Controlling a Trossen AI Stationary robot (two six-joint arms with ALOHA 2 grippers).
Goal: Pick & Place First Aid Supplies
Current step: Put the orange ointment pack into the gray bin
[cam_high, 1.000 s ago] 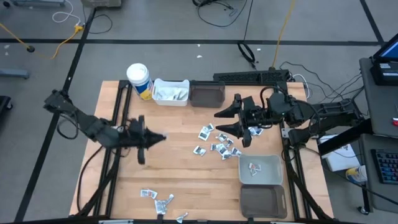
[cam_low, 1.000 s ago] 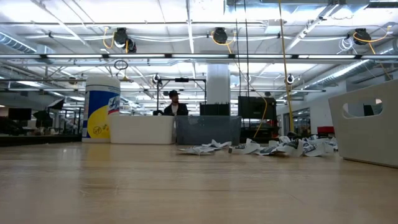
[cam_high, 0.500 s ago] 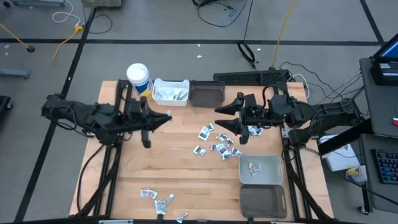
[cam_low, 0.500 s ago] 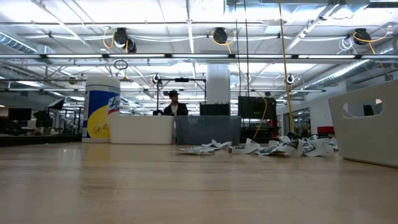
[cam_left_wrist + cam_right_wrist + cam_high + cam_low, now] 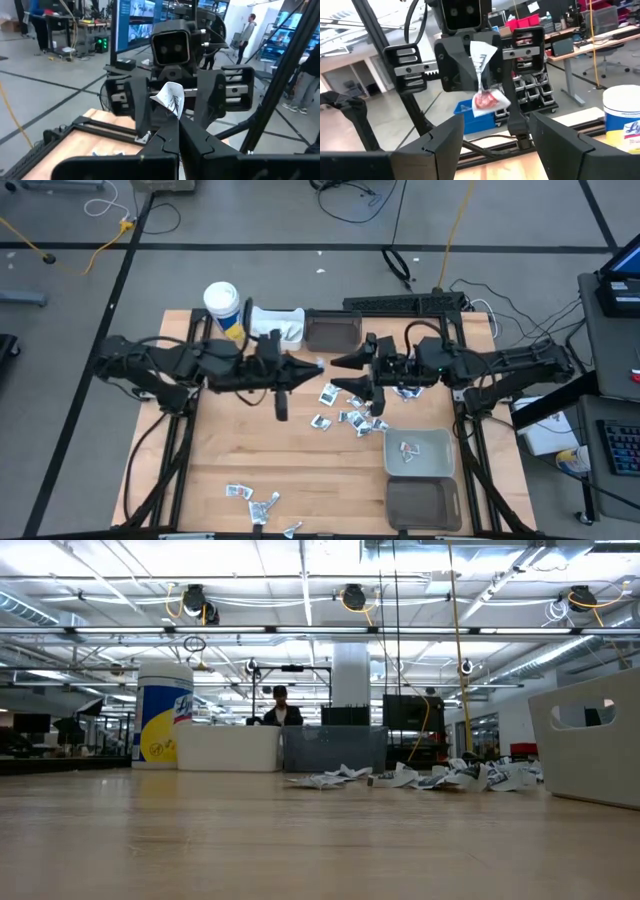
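Observation:
My left gripper (image 5: pixel 305 366) is held level above the middle of the table, shut on a small white printed packet (image 5: pixel 169 100). The right wrist view shows that packet (image 5: pixel 482 80) too. Facing it from the table's right side, my right gripper (image 5: pixel 338 375) is open, its fingers just short of the packet and touching nothing. More first aid supplies lie in a loose pile (image 5: pixel 350 415) under the grippers. Another small pile (image 5: pixel 255 500) sits near the front edge. The low view shows the packets (image 5: pixel 420 778) but neither gripper. My left gripper pinches the packet's middle between its two fingertips. The fingers are level and point toward the table's right side. The packet sticks out beyond the fingertips, crumpled and roughly upright, lifted clear of the table.
At the far edge stand a white and yellow canister (image 5: pixel 223 308), a white bin (image 5: pixel 272 328) with packets in it and a dark bin (image 5: pixel 333 330). At the near right are a grey bin (image 5: pixel 420 452) holding a packet and a dark bin (image 5: pixel 423 502). People stand in the room beyond.
My left gripper has risen and swung from the table's left toward its right and far edge. It stays shut and now meets the right gripper over the middle. My right gripper has shifted slightly toward it and stays open.

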